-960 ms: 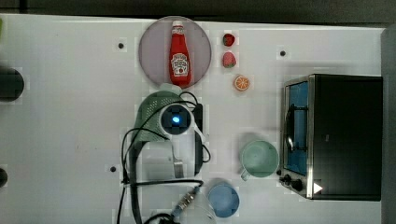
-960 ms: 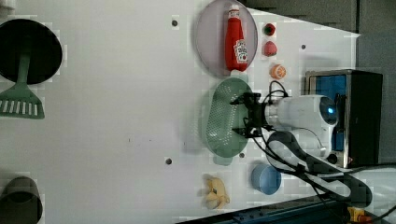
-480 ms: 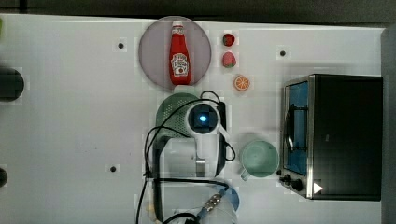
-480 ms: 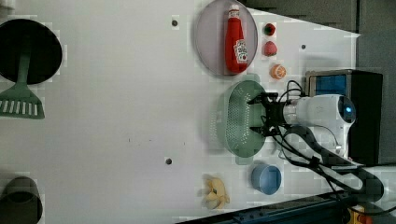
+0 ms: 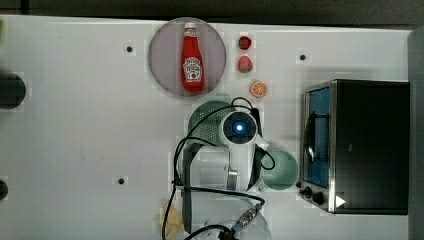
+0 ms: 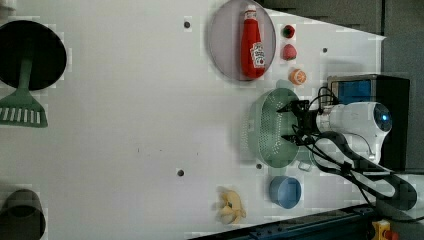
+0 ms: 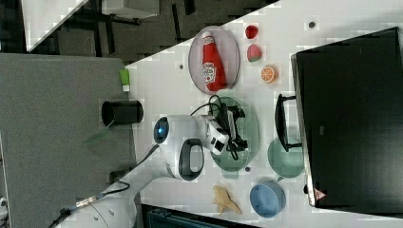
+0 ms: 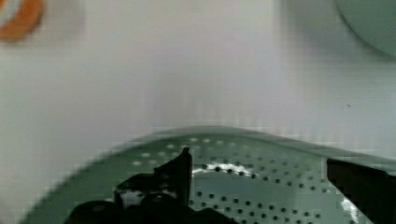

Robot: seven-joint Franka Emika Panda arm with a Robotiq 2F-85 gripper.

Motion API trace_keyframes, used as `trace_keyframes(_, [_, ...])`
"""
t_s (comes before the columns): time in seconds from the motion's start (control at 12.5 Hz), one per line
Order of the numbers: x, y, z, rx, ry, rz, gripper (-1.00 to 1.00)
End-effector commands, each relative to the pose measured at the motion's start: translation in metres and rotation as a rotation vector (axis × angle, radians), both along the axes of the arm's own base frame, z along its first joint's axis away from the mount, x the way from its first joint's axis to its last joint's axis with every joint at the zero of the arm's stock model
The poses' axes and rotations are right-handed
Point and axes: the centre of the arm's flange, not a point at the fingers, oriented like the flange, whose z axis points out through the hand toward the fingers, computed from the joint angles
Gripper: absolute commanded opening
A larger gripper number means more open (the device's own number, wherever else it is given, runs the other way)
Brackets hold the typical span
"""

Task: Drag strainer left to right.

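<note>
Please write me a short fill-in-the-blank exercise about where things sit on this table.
1. The ketchup bottle lies on a round ____.
2. The gripper is open, inside the bowl of the ____.
3. In the top view, the toaster oven stands at the table's ____ side.

Missing words: plate; strainer; right

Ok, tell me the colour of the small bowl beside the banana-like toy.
Blue. The small round bowl shows best in the left view, just beside the yellow toy.
</note>
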Motion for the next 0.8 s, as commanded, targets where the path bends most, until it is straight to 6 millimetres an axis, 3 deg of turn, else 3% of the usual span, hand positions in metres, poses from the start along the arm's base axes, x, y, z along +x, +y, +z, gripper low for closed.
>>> trace_keyframes(0.08, [0.001, -0.025, 0.011, -0.004, -0.018, 0.055, 1.00])
trace_keyframes(0.32, [0.011, -0.006, 0.032, 0.010, -0.048, 0.089, 1.00])
trace_keyframes(0.48, [0.013, 0.019, 0.061, 0.034, -0.028, 0.130, 1.00])
trace_keyframes(0.8, [0.013, 0.065, 0.165, 0.052, -0.089, 0.402, 1.00])
